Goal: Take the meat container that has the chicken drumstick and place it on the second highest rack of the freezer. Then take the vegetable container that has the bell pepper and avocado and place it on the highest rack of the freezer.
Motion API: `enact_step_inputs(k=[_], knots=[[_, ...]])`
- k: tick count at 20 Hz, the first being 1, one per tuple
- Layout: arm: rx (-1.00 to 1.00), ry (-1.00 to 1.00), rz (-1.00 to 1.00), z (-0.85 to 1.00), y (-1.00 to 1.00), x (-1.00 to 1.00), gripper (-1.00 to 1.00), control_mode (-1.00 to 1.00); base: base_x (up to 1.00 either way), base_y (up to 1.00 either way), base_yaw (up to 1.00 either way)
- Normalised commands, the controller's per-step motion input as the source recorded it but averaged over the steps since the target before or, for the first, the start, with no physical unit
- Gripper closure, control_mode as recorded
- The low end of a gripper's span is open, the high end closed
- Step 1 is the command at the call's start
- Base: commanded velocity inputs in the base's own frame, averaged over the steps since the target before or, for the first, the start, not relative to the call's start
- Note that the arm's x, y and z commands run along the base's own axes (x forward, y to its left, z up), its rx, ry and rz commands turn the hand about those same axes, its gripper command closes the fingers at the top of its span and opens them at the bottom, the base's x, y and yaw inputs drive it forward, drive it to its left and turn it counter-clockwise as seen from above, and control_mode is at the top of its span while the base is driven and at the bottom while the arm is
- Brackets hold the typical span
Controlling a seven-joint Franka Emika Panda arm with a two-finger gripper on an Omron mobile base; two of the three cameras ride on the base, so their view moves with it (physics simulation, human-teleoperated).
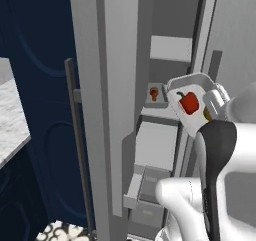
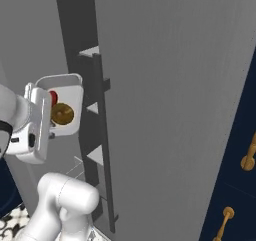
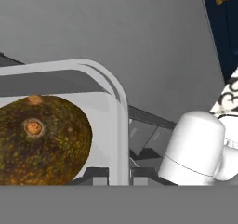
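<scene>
One avocado (image 3: 39, 139), olive-brown and speckled, lay closest to the hand camera, inside one white container (image 3: 118, 121) with a rounded rim. One tool (image 1: 216, 101) was clamped shut on that container's edge and held it up in the air in front of the open freezer (image 1: 165, 135); the finger tips showed on either side of the tray's rim. One red bell pepper (image 1: 189, 102) with a green stem lay in the same container beside the avocado, and the tray was held about level, open side up, in both base views.

One second container (image 1: 156, 96), grey and shallow, sat on a freezer shelf (image 1: 159, 111) with one small reddish-brown chicken drumstick (image 1: 154, 92) in it. One pale shelf slab (image 1: 171, 48) showed above it, bare on its visible part. One further slab (image 1: 157, 145) lay below, and beneath that two grey drawers (image 1: 145, 185), the upper one pulled out a little.

One long dark bar handle (image 1: 80, 150) ran down the freezer door (image 1: 107, 85). One corner of a marbled table (image 1: 12, 120) appeared at the far left. Two brass pulls (image 2: 248, 157) were counted on navy cabinet fronts (image 2: 240, 185) at right. No brand, label or writing was legible anywhere.
</scene>
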Motion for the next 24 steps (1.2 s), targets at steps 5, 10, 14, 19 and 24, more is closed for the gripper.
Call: enact_step_inputs(k=[5, 10, 14, 19, 24], knots=[[0.02, -0.09, 0.0, 0.76, 0.03, 0.29, 1.0, -1.0, 0.0, 0.0, 0.0], [0.0, -0.02, 0.0, 0.28, 0.0, 0.9, 1.0, -1.0, 0.0, 0.0, 0.0], [0.0, 0.01, -0.02, 0.0, 0.0, 1.0, 1.0, -1.0, 0.0, 0.0, 0.0], [0.0, 0.02, -0.01, 0.0, -0.07, 0.93, 1.0, -1.0, 0.0, 0.0, 0.0], [0.01, 0.0, -0.01, 0.0, -0.12, 0.8, 1.0, -1.0, 0.0, 0.0, 0.0]])
